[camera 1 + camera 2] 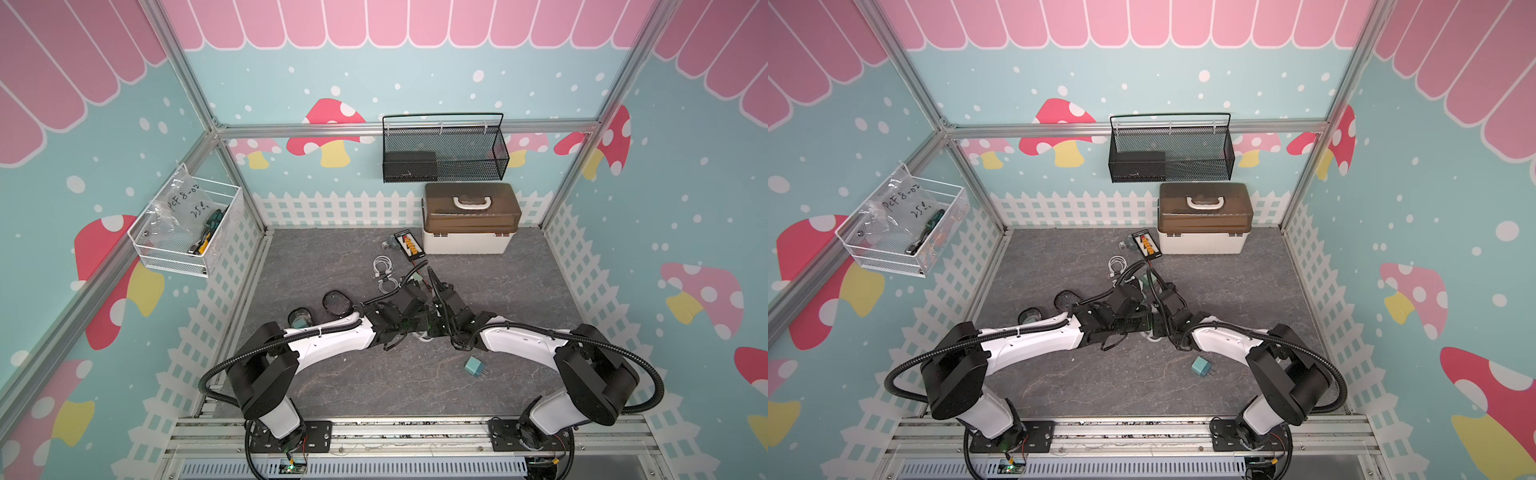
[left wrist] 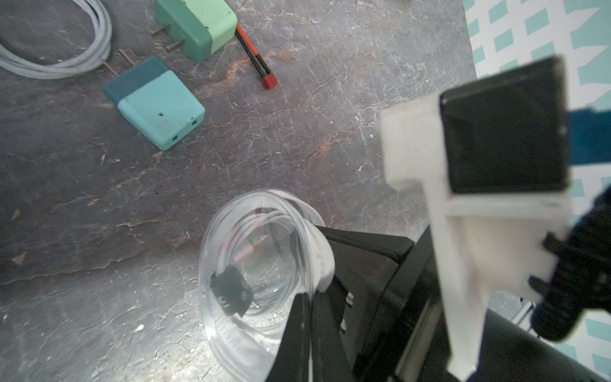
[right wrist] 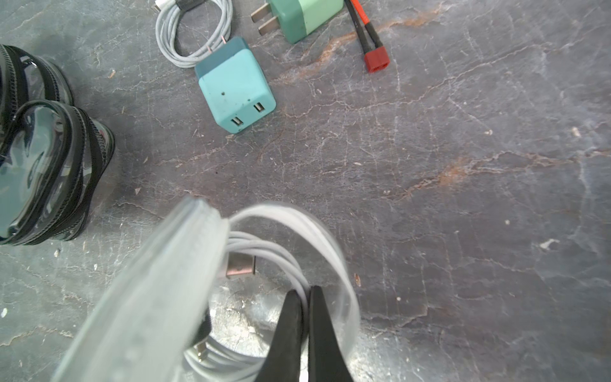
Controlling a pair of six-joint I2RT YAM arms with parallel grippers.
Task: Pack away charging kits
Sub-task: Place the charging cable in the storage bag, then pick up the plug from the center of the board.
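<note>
Your two arms stretch inward and meet low over the middle of the table. Your left gripper is pinched closed on the rim of the clear pouch. Your right gripper is closed too, its tips on the white cable coil inside that pouch. A teal adapter lies beyond the tips, and a loose adapter lies near your right forearm.

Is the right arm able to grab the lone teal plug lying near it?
Probably not yet: the right gripper is shut on the white cable coil, though nothing covers the teal plug.
</note>
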